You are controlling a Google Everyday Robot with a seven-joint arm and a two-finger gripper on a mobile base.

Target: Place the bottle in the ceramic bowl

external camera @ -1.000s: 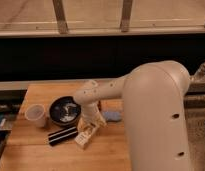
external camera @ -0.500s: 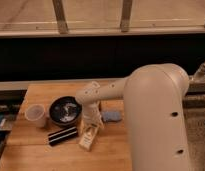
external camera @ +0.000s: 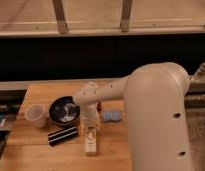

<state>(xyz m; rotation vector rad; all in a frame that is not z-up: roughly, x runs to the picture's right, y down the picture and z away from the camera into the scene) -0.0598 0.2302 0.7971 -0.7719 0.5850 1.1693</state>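
Wood table (external camera: 26,150): cup (external camera: 36,115), bowl (external camera: 59,112), black bar (external camera: 63,135), bottle (external camera: 90,144) at claw (external camera: 89,128).

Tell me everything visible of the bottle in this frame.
The bottle is a small cream-white oblong, plastic by the look, with a yellowish mark on its label. It points lengthwise toward the camera over the wooden table, right of the black striped bar and in front of the ceramic bowl, not in it. The claw meets its far end from above; whether it grips, or whether the bottle rests on the wood, cannot be told.
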